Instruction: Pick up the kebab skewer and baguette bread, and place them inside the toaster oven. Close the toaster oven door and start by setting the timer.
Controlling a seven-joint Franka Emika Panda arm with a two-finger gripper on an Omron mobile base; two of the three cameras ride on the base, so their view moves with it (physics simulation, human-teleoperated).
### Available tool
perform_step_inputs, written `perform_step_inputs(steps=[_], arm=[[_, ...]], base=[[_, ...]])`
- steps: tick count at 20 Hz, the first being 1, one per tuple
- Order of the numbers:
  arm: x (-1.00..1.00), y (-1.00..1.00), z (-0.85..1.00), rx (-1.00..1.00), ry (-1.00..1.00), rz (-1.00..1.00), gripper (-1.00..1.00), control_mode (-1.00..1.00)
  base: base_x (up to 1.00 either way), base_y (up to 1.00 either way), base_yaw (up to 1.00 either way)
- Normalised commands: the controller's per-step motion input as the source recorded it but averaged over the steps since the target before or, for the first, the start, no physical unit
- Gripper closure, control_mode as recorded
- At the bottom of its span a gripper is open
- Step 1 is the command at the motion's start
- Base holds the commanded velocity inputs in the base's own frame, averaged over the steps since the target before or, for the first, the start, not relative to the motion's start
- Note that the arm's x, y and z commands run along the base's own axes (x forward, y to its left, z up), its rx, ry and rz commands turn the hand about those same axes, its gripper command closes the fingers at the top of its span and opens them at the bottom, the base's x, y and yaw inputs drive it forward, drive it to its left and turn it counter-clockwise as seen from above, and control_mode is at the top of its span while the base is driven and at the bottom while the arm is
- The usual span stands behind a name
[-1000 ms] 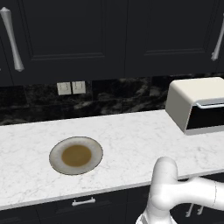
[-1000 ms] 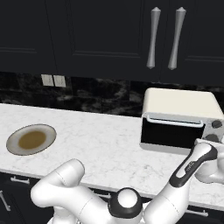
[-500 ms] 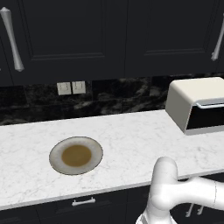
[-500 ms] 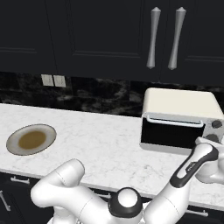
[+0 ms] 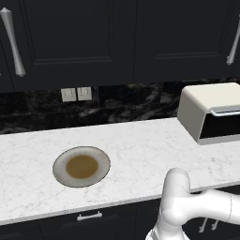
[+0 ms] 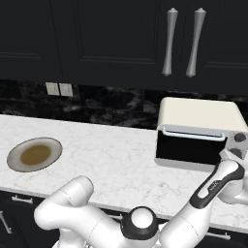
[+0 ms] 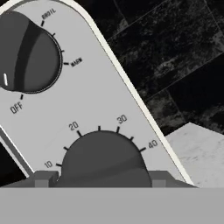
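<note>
The cream-white toaster oven (image 6: 201, 116) stands at the right end of the counter, also seen as the toaster oven (image 5: 208, 110). Its black toaster oven door (image 6: 190, 147) is shut, with the silver handle bar along the top edge. My gripper (image 7: 103, 179) sits at the control panel on the oven's right side, and its fingertips (image 7: 46, 178) flank the lower timer knob (image 7: 104, 159), marked 10 to 40. Above it is the mode knob (image 7: 27, 57), near OFF. In the right base view the gripper (image 6: 234, 156) is pressed against that panel. The kebab skewer and baguette bread are hidden.
A round grey plate (image 5: 63, 176) with a brown centre lies on the white marble counter (image 5: 140, 145) to the left. Dark upper cabinets with silver handles (image 6: 170, 41) hang above. Wall outlets (image 5: 76, 94) sit on the black backsplash.
</note>
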Motion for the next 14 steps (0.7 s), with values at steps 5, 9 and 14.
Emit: perform_step_inputs(steps=[5, 9, 14], arm=[[0.00, -0.08, 0.00, 0.27, 0.00, -0.04, 1.00, -1.00], [0.00, -0.04, 0.00, 0.26, 0.00, -0.05, 1.00, -1.00], [0.00, -0.02, -0.01, 0.25, 0.00, -0.06, 1.00, -1.00]], base=[[0.00, 0.00, 0.00], [0.00, 0.00, 0.00], [0.00, 0.00, 0.00]])
